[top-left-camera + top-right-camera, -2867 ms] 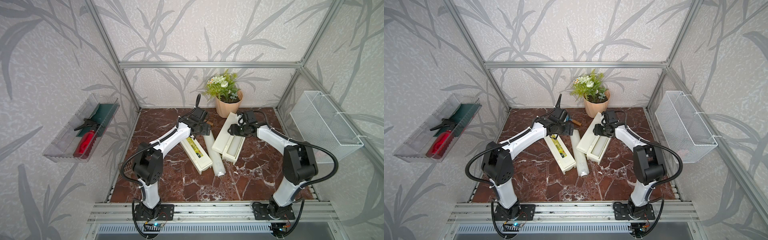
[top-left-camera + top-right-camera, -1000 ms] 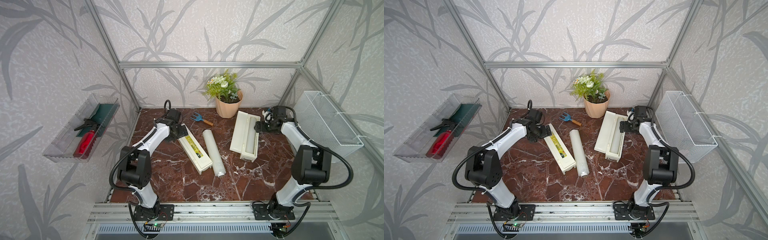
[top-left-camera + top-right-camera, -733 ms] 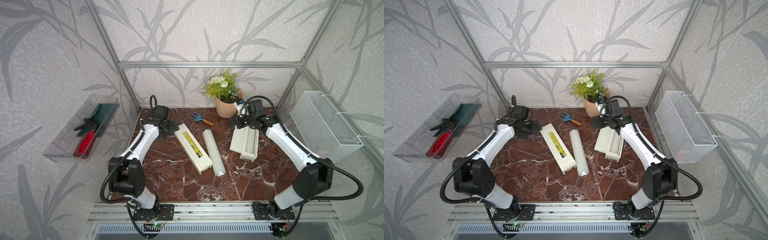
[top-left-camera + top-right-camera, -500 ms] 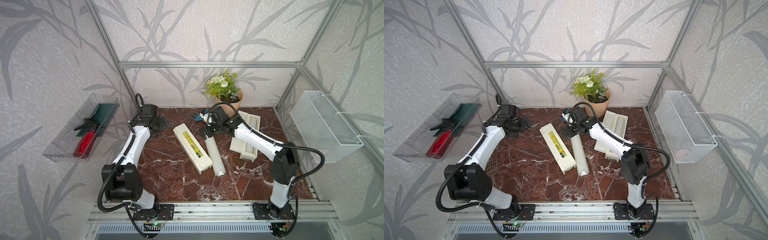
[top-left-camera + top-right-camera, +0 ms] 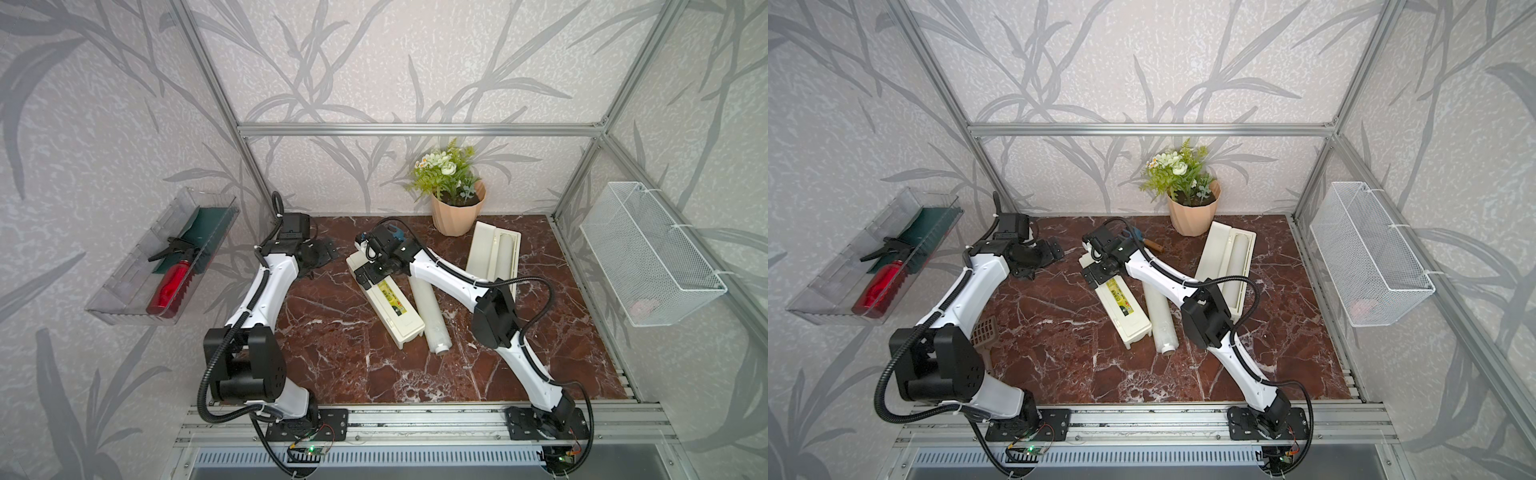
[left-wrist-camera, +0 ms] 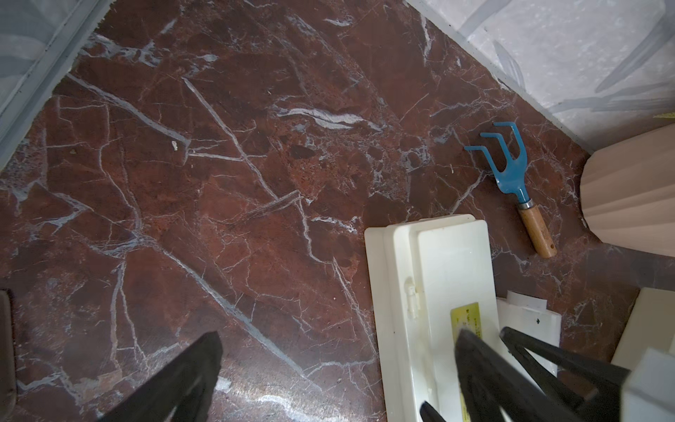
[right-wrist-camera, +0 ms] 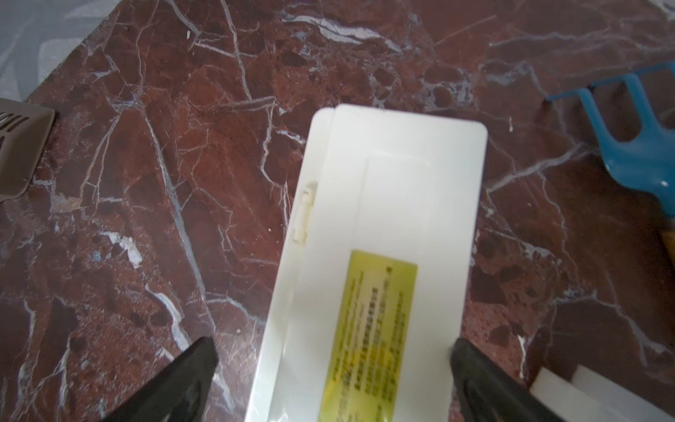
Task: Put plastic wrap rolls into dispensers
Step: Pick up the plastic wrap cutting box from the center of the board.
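A closed cream dispenser (image 5: 384, 297) (image 5: 1121, 305) with a yellow-green label lies slantwise mid-table. Beside it on the marble lies a loose plastic wrap roll (image 5: 428, 316) (image 5: 1160, 318). A second dispenser (image 5: 478, 253) (image 5: 1214, 255) lies open at the back right with a roll (image 5: 505, 255) (image 5: 1239, 257) inside. My right gripper (image 5: 370, 272) (image 7: 332, 345) is open over the closed dispenser's (image 7: 387, 204) far end, a finger on either side of it. My left gripper (image 5: 322, 255) (image 6: 338, 334) is open and empty, left of that dispenser (image 6: 434, 292).
A potted plant (image 5: 455, 208) stands at the back. A blue hand rake (image 6: 511, 171) lies between the pot and the closed dispenser. A brown slotted scoop (image 5: 984, 332) lies by the left arm. A clear tray (image 5: 166, 257) and a wire basket (image 5: 648, 253) hang on the side walls.
My right arm left the open dispenser at the back right and swung across to the closed dispenser's far end. My left arm drew back to the left.
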`<state>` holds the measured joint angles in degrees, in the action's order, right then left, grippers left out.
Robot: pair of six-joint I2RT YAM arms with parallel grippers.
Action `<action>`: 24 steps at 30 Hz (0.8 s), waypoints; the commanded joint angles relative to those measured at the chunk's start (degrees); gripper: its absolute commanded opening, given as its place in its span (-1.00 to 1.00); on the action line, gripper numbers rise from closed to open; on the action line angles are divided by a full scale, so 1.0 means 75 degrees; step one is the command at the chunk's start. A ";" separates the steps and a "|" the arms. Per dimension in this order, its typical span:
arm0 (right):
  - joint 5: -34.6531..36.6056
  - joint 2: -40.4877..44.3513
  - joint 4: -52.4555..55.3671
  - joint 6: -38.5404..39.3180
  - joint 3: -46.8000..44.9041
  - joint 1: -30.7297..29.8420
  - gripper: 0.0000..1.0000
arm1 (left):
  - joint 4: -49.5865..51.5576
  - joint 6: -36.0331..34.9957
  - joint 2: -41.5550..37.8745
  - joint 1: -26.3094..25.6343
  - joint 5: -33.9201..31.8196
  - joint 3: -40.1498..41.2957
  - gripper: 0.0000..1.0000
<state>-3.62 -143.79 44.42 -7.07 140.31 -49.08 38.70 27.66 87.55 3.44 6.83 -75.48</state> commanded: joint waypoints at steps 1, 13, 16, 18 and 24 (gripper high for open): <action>0.0055 -0.0942 0.1493 -0.0028 0.1416 -0.0065 0.99 | -0.0014 -0.0256 -0.0103 0.0176 0.0182 0.0115 0.99; 0.1688 -0.0393 0.0657 -0.0112 0.0372 -0.0179 0.99 | -0.0038 -0.0465 0.0019 0.0524 0.0422 0.0080 0.99; 0.1740 -0.0469 0.0643 -0.0127 0.0340 -0.0170 0.99 | -0.0059 -0.0471 0.0125 0.0558 0.0518 0.0034 0.99; 0.1526 -0.0872 0.1054 -0.0179 0.0915 -0.0164 0.99 | -0.0090 -0.0477 0.0188 0.0578 0.0623 0.0010 0.99; 0.1077 -0.1564 0.1424 -0.0432 0.1670 -0.0157 0.99 | -0.0149 -0.0476 0.0367 0.0666 0.0867 -0.0049 0.99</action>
<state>5.85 -152.73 51.42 -9.06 151.76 -50.30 37.87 25.02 89.84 7.86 12.05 -75.46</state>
